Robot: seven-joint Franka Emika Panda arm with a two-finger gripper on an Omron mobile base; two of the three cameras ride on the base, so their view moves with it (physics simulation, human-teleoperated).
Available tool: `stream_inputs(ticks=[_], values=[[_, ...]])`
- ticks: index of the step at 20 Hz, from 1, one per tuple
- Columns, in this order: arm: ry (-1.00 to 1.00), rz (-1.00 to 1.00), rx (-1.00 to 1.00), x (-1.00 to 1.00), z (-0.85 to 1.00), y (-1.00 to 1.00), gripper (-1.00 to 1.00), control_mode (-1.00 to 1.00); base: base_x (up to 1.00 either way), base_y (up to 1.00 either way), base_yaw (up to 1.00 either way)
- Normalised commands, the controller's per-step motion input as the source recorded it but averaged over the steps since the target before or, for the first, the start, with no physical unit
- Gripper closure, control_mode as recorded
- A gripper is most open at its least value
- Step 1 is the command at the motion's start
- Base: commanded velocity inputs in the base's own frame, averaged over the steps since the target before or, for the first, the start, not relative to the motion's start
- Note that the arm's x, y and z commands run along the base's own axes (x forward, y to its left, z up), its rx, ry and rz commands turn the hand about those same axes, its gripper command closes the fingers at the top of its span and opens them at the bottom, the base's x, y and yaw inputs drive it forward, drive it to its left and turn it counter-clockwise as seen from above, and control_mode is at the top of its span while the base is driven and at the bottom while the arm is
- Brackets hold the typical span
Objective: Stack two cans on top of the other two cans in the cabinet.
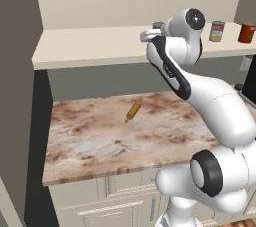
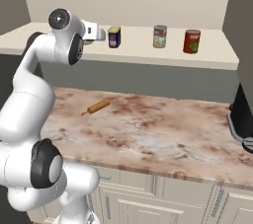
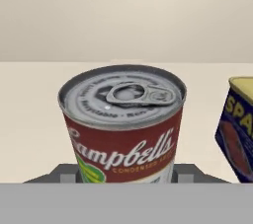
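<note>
i have the tool (image 3: 126, 177) pinching the red-and-white soup can (image 3: 122, 124), which stands upright on the cabinet (image 2: 148, 53) shelf toward its left end, lid sealed. the hand view shows its pull-tab lid up close and the dark blue tin (image 3: 239, 136) just beside it, apart. the right base view adds a cream-labelled can (image 2: 159, 36) and a red can (image 2: 191, 41) further toward the shelf's right end, well apart. below, a wooden rolling pin (image 1: 133, 110) lies on the marbled desk (image 1: 100, 141) near its back edge.
</note>
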Motion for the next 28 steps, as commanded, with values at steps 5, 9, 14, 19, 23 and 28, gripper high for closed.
stream_inputs(ticks=[5,9,14,19,23,28], values=[[-0.12,0.00,-0.03,-0.17,0.21,0.00,1.00,-1.00,0.00,0.00,0.00],[-0.02,0.00,-0.03,-0.14,0.31,-0.02,1.00,-1.00,0.00,0.00,0.00],[0.02,-0.05,-0.01,-0.08,0.46,-0.06,1.00,-1.00,0.00,0.00,0.00],[0.01,-0.03,-0.01,-0.05,0.37,-0.12,1.00,-1.00,0.00,0.00,0.00],[-0.01,-0.05,-0.02,-0.12,0.06,-0.19,1.00,-1.00,0.00,0.00,0.00],[-0.07,-0.02,-0.01,-0.14,-0.02,-0.22,1.00,-1.00,0.00,0.00,0.00]])
